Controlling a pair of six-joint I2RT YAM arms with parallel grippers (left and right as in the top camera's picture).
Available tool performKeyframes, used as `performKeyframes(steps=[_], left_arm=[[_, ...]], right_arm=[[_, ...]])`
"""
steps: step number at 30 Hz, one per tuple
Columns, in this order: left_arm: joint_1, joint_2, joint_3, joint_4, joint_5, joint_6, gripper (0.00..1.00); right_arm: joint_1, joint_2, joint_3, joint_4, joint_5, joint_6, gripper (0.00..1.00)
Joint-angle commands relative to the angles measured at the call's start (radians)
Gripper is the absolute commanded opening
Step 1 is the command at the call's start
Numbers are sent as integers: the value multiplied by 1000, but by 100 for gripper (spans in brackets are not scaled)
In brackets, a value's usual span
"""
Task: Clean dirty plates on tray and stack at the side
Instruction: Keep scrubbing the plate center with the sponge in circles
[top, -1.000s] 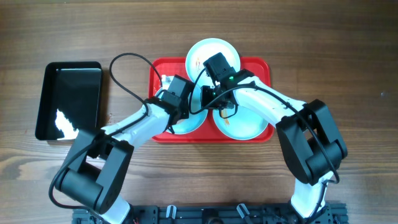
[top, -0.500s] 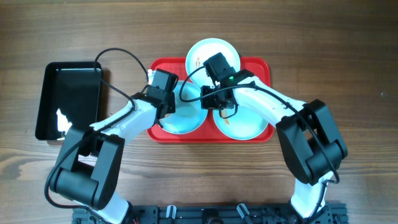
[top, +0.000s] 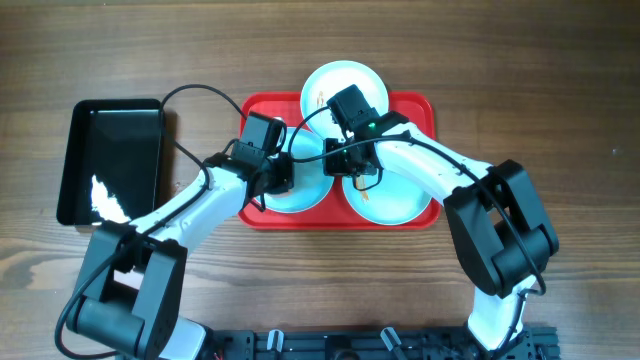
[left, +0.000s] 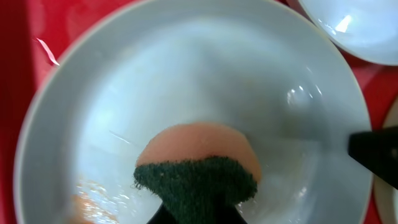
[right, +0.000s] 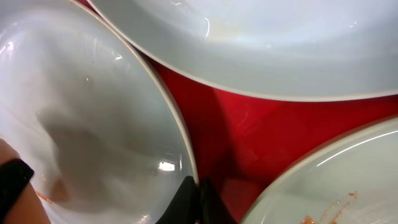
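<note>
**Pinched rim is your weak point: plate may slip or knock its neighbour**

Risks, L to R:
- Your left gripper (top: 278, 172) is clamped on the sponge (left: 196, 163), with the orange foam end down in the left plate (left: 205, 74). Press hard off-centre and the plate could rock or skid on the tray (top: 422, 108).
- The right gripper (right: 198, 198) has its jaws pressed together on that plate's right rim. It looks like the only anchor. The rim is thin and glossy, so it could slide out under scrub force.
- Strokes to the right run toward the right gripper's finger, which shows at the edge of the left wrist view. That's a collision risk.
- A twist or lift of the pinch could bump the far plate (top: 330, 78) just beside it. That plate overhangs the tray's far rim, so a nudge may push it off.

Look, L to R:
- The black tray (top: 110, 150) lies well left of the red one. It has a white patch inside, and I can't tell if that's glare or not.
- Left plate: front-left on the tray, pale and shiny. There's a faint orange smear near its edge by the sponge, so I'd say it's not done yet.
- Far plate: thin orange streaks on its left part.
- Right plate (top: 395, 205): front-right, close to the left plate, with orange smears.
- All three plates are on the tray and none is stacked at the side, so it's early in the job imo.
</note>
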Motion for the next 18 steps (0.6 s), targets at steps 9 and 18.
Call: performKeyframes(steps=[9, 18], left_arm=[[-3, 41, -3, 5, 123, -75, 4], [-3, 119, -3, 51, 143, -89, 4]], right_arm=[[-5, 26, 10, -5, 19, 13, 4], [-5, 26, 10, -6, 19, 24, 4]])
